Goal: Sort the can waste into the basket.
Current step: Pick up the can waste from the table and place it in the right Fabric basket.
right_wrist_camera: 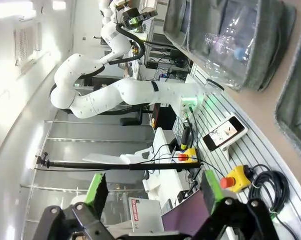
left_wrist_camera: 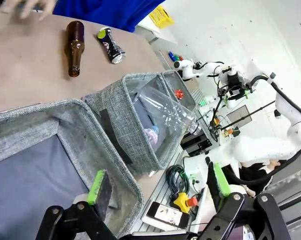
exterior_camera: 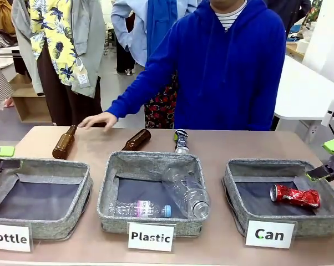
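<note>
We see left gripper and right gripper wide open, empty (red can in basket, dark can on table).

Three baskets sit in a row along the table's near edge: Bottle basket left, Plastic basket middle, Can basket right. One can lies inside the Can basket. The other can lies on the table just behind the Plastic basket, a glass bottle to its left, a second glass bottle behind the Bottle basket.

White cards read "Bottle" on left basket, "Plastic" on middle basket, "Can" on right basket.
</note>
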### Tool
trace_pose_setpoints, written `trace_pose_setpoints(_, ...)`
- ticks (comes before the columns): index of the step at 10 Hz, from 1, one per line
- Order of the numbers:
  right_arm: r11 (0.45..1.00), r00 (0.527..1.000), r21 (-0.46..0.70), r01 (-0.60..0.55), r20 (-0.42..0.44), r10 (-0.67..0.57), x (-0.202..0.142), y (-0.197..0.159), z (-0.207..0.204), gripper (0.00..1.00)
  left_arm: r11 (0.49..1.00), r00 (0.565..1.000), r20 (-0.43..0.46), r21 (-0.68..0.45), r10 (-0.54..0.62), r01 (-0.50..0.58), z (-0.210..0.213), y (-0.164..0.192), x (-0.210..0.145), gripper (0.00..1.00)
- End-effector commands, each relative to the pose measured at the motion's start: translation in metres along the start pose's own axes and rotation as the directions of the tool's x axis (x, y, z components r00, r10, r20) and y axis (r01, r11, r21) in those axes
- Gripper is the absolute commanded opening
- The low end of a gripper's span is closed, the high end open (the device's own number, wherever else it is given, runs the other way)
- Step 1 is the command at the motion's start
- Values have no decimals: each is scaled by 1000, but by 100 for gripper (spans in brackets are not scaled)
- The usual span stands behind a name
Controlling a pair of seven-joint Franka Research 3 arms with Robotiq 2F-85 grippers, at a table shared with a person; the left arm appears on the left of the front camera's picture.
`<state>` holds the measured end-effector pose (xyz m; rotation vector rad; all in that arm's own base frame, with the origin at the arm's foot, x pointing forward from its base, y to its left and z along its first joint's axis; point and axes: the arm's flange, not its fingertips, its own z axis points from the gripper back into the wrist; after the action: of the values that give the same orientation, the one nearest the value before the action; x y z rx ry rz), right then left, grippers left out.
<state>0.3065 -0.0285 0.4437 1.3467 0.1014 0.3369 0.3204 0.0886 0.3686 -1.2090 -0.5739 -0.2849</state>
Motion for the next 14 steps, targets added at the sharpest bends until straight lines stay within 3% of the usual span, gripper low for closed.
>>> trace_pose_setpoints(1,1000,1000,0,0,0,0,0,0,0,100,1000,1000,8,0,8,-8,0,-3,0,100)
trace_pose_setpoints(2,913,937,-207,-350,-64,345,19,28,-18,100,1000,1000,8,0,8,-8,0,-3,0,100)
trace_pose_setpoints(3,720,808,-371,-586,-205,552,60,40,-31,100,1000,1000,8,0,8,-8,0,-3,0,100)
trace_pose_setpoints(4,649,782,-440,-621,-293,550,100,38,-45,100,1000,1000,8,0,8,-8,0,-3,0,100)
trace_pose_setpoints(5,691,816,-435,-577,-341,467,125,32,-62,100,1000,1000,8,0,8,-8,0,-3,0,100)
trace_pose_setpoints(6,700,823,-438,-565,-363,437,147,33,-82,100,1000,1000,8,0,8,-8,0,-3,0,100)
trace_pose_setpoints(8,676,813,-453,-581,-374,447,162,42,-98,100,1000,1000,8,0,8,-8,0,-3,0,100)
trace_pose_setpoints(9,772,755,-192,-606,-444,482,135,47,-93,100,1000,1000,8,0,8,-8,0,-3,0,100)
trace_pose_setpoints(10,681,810,-443,-583,-385,442,166,43,-108,100,1000,1000,8,0,8,-8,0,-3,0,100)
trace_pose_setpoints(11,681,810,-443,-583,-385,442,166,43,-108,100,1000,1000,8,0,8,-8,0,-3,0,100)
trace_pose_setpoints(12,715,795,-370,-594,-405,452,158,39,-106,100,1000,1000,8,0,8,-8,0,-3,0,100)
trace_pose_setpoints(13,783,908,-461,-417,-175,381,168,37,-105,100,1000,1000,8,0,8,-8,0,-3,0,100)
trace_pose_setpoints(14,838,970,-503,-212,-6,242,193,40,-120,100,1000,1000,8,0,8,-8,0,-3,0,100)
